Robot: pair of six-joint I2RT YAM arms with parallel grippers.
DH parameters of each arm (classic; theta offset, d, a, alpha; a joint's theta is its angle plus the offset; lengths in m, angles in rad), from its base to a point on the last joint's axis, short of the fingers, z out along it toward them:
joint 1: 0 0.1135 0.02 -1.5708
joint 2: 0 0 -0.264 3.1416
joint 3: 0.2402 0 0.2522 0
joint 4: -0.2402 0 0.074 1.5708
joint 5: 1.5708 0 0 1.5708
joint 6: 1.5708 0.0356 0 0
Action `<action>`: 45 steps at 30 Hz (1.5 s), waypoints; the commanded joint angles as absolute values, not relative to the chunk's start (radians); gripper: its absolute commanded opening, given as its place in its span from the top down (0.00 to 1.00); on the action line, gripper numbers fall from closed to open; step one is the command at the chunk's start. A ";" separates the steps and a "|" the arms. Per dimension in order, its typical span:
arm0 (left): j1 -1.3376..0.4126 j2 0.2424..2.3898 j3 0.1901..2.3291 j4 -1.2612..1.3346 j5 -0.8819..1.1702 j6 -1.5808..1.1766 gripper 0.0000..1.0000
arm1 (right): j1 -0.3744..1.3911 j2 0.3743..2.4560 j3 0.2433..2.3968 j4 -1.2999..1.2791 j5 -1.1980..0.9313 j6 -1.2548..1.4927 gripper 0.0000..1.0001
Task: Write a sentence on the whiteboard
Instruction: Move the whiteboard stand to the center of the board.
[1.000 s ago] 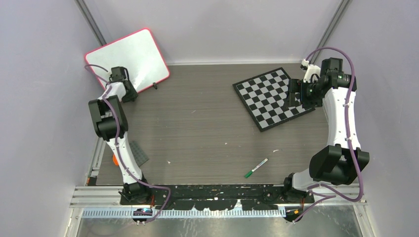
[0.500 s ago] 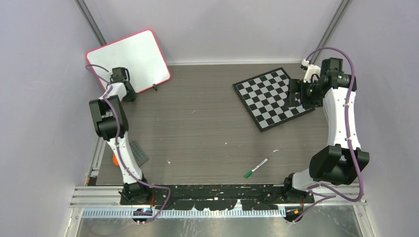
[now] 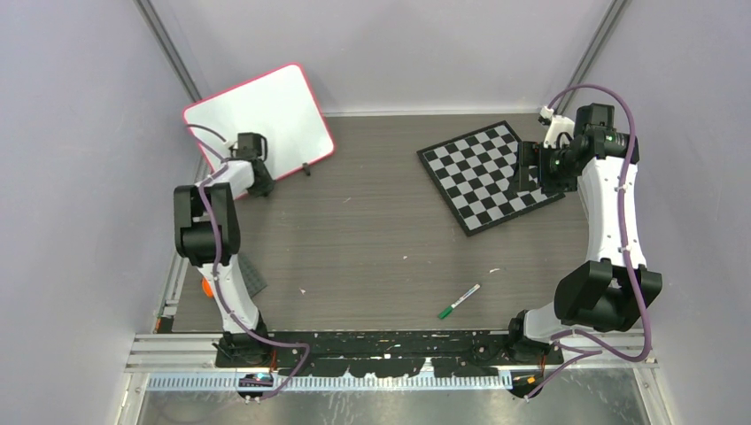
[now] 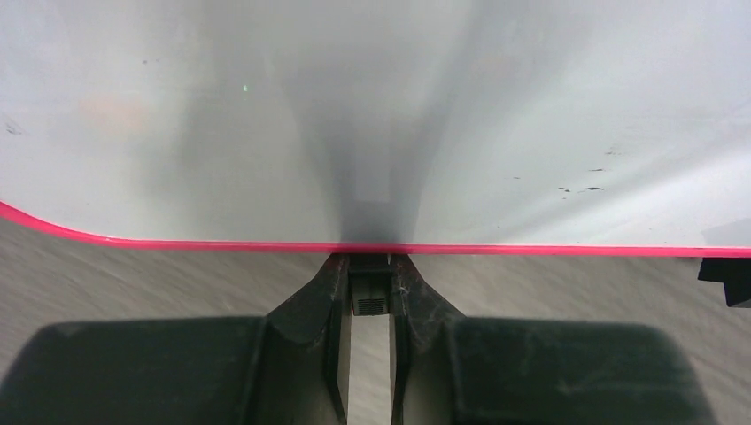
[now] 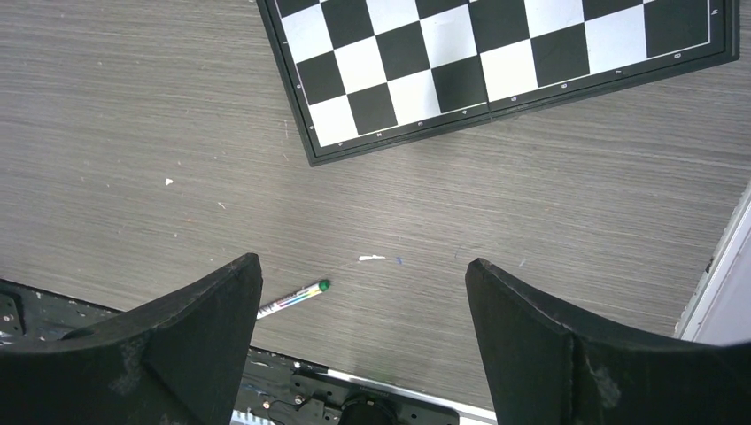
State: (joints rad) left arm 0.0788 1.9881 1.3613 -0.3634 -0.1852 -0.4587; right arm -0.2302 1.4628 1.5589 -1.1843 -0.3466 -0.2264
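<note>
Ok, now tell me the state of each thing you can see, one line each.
whiteboard: no writing on it, near rim gripped by the left end effector.
left end effector: shut on the whiteboard's rim.
right end effector: open, holding nothing, above the table.
marker: lying loose near the table's near edge.
checkerboard: lying flat, face up.

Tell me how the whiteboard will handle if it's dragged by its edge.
Likely stiff: the whiteboard looks flat and rimmed, with no sag. Probably light: the left gripper pinches just its near edge. It may pivot around that single grip.
</note>
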 commanded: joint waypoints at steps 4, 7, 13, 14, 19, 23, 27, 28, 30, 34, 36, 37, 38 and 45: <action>-0.132 1.842 1.188 -0.432 -0.195 -0.613 1.00 | -0.231 1.404 1.526 -1.157 -0.381 -0.208 0.12; -0.199 1.798 1.142 -0.455 -0.187 -0.666 1.00 | -0.232 1.373 1.495 -1.135 -0.400 -0.193 0.12; -0.303 1.760 1.057 -0.464 -0.167 -0.738 0.98 | -0.231 1.306 1.416 -1.064 -0.418 -0.154 0.12; -0.317 1.758 1.041 -0.460 -0.166 -0.743 0.97 | -0.232 1.295 1.404 -1.051 -0.419 -0.148 0.12; -0.374 1.752 0.973 -0.415 -0.130 -0.765 0.88 | -0.229 1.243 1.351 -0.996 -0.423 -0.127 0.12; -0.440 1.749 0.965 -0.370 -0.090 -0.733 0.76 | -0.221 1.211 1.306 -0.949 -0.423 -0.109 0.13; -0.498 1.753 0.976 -0.324 -0.045 -0.685 0.52 | -0.196 1.222 1.288 -0.922 -0.420 -0.088 0.14; -0.508 1.755 0.981 -0.311 -0.033 -0.669 0.48 | -0.187 1.226 1.284 -0.912 -0.418 -0.082 0.14; -0.521 1.762 0.996 -0.300 -0.012 -0.644 0.44 | -0.159 1.235 1.272 -0.882 -0.405 -0.070 0.15; -0.522 1.743 1.050 -0.343 0.100 -0.548 0.40 | -0.080 1.259 1.245 -0.790 -0.386 -0.030 0.16; -0.522 1.713 1.069 -0.405 0.142 -0.479 0.39 | -0.036 1.282 1.231 -0.726 -0.381 -0.004 0.17; -0.521 1.691 1.073 -0.429 0.165 -0.440 0.38 | -0.014 1.298 1.224 -0.691 -0.382 0.008 0.18; -0.520 1.662 1.071 -0.445 0.190 -0.410 0.36 | -0.002 1.316 1.220 -0.655 -0.382 0.021 0.18; -0.518 1.480 1.132 -0.616 0.364 -0.241 0.15 | 0.199 1.535 1.284 -0.446 -0.371 0.057 0.25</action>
State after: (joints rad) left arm -0.5205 1.6077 1.0443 -0.4831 0.2344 -0.3828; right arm 0.1196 1.4326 1.2240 -0.6308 -0.3836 0.0113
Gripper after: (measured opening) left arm 0.768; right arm 0.782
